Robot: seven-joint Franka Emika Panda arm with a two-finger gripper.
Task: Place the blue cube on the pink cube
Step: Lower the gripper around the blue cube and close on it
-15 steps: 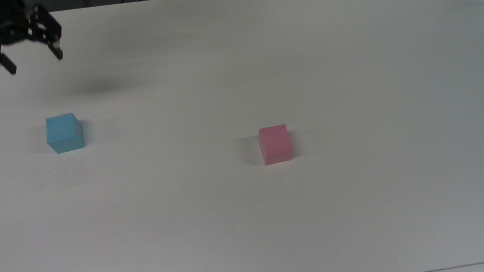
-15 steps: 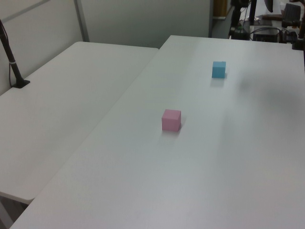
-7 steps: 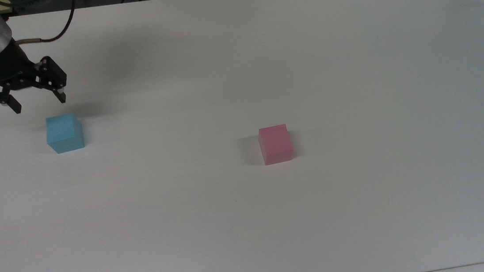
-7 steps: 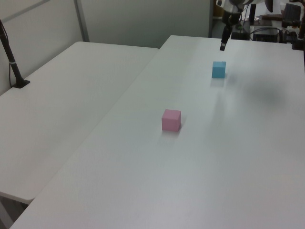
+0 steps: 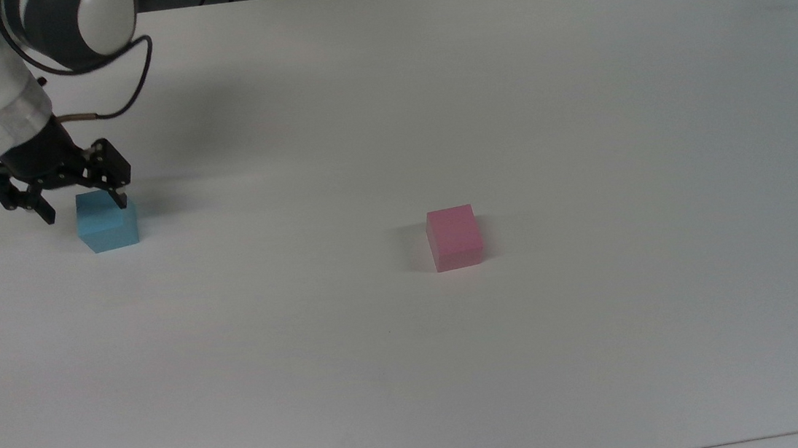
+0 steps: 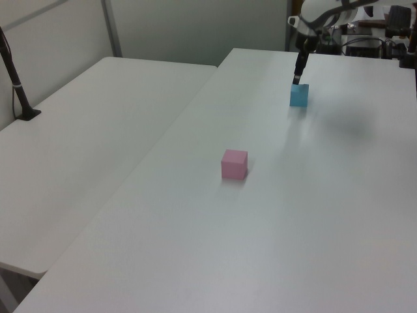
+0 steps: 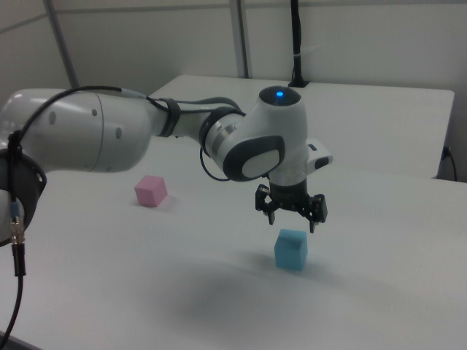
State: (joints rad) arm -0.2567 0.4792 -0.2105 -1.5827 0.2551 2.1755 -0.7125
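My pincer (image 5: pixel 82 207) hangs open just above the blue cube (image 5: pixel 107 221) at the top view's left, so next I should lower, grip, then carry it to the pink cube (image 5: pixel 454 238).

White rounded arm (image 7: pixel 95 138), grey joints, blue light, black cable, black two-fingered hand (image 7: pixel 291 216)

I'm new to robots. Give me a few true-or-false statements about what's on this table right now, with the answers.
1. The gripper is open above the blue cube. True.
2. The blue cube sits on the pink cube. False: both rest apart on the white table.
3. The gripper holds the pink cube. False: it holds nothing.
4. In the top view, the pink cube lies to the right of the blue cube. True.
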